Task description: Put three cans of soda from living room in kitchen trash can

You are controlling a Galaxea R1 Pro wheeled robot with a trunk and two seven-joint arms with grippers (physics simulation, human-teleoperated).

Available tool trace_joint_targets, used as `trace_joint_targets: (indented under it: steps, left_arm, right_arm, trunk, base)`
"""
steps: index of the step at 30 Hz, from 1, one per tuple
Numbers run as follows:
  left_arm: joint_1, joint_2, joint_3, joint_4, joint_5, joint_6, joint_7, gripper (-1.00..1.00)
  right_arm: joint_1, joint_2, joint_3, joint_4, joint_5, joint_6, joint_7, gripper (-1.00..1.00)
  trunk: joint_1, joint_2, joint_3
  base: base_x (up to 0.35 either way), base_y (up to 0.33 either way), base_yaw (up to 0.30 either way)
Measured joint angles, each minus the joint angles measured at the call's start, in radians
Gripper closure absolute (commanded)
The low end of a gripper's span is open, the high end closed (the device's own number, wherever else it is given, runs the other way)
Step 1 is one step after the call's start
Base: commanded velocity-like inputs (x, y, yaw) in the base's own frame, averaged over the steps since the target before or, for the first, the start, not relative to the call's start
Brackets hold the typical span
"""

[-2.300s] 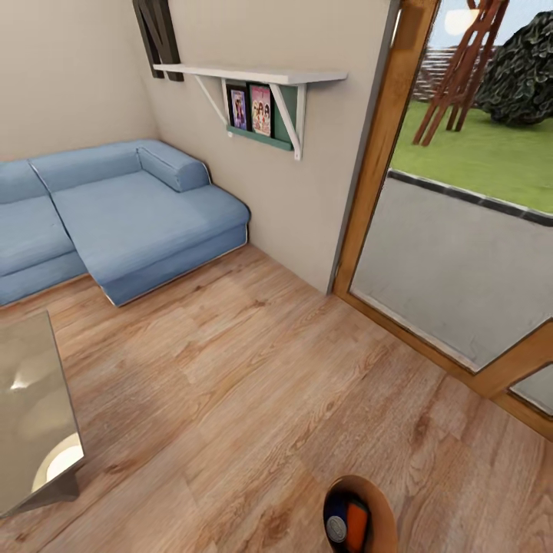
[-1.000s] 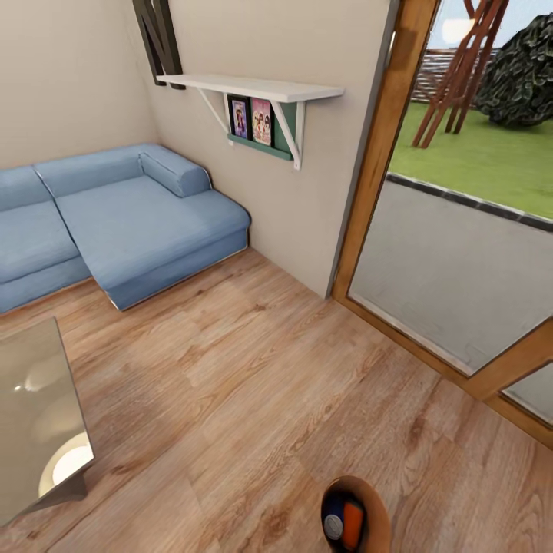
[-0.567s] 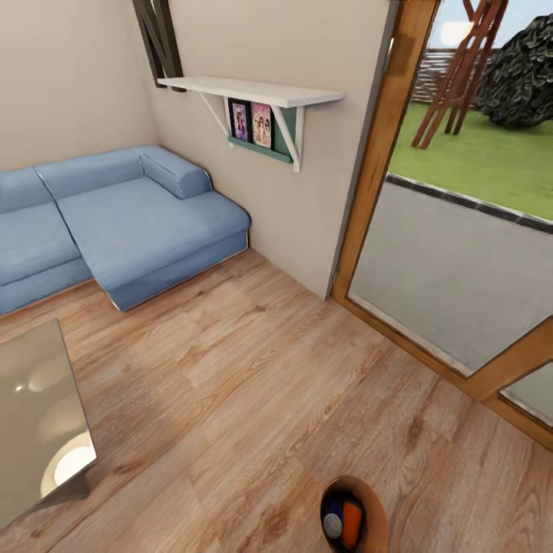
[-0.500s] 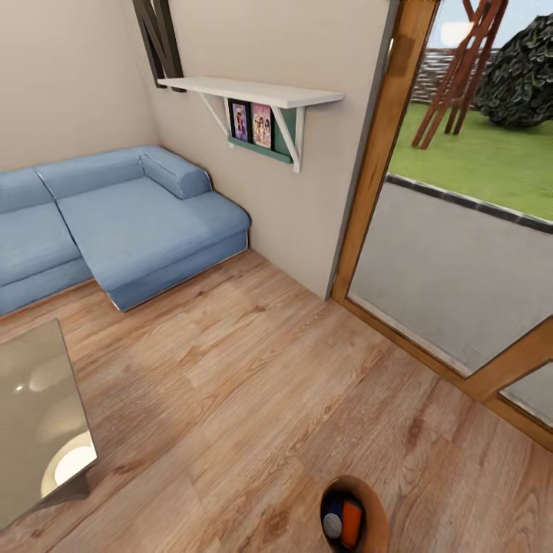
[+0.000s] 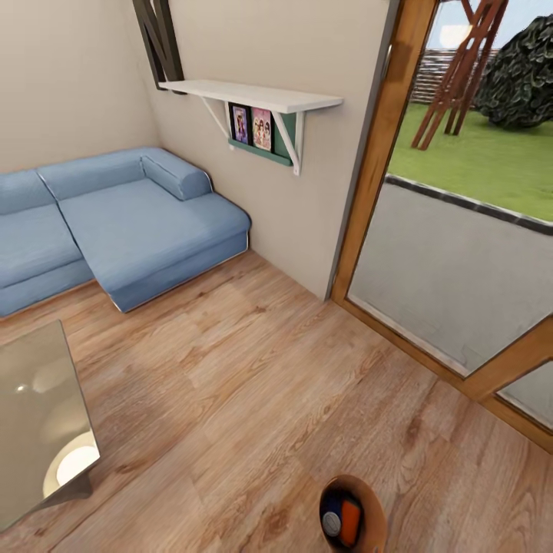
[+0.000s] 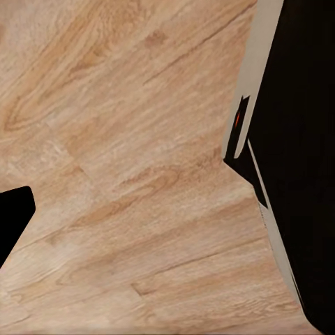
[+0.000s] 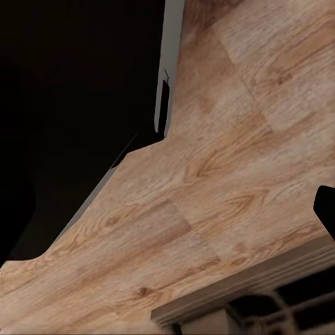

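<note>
While wood floor (image 6: 125, 174) is seen in both wrist views beside dark robot body panels, no fingertips are shown clearly, so whether either pincer is released or clenched cannot be told. At the bottom edge of the head view, the tash can (image 5: 374, 507) is seen from above, brown inside. Two cans lie in it side by side: a blue can of soda (image 5: 332, 516) with a silvery top and an orange can of soda (image 5: 351, 521). A glass desk (image 5: 34, 415) stands at the left, a blue sofa (image 5: 123, 219) beyond.
</note>
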Motion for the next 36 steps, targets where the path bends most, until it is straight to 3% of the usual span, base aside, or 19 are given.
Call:
trace_joint_targets:
  steps: [36]
  left_arm:
    - [0.0, -0.002, 0.0, 0.0, 0.0, 0.006, -0.018, -1.0]
  right_arm:
    - [0.0, 0.002, 0.014, 0.014, 0.001, 0.0, -0.013, -1.0]
  trunk:
    - [-0.138, 0.252, 0.113]
  base:
    - [0.0, 0.0, 0.0]
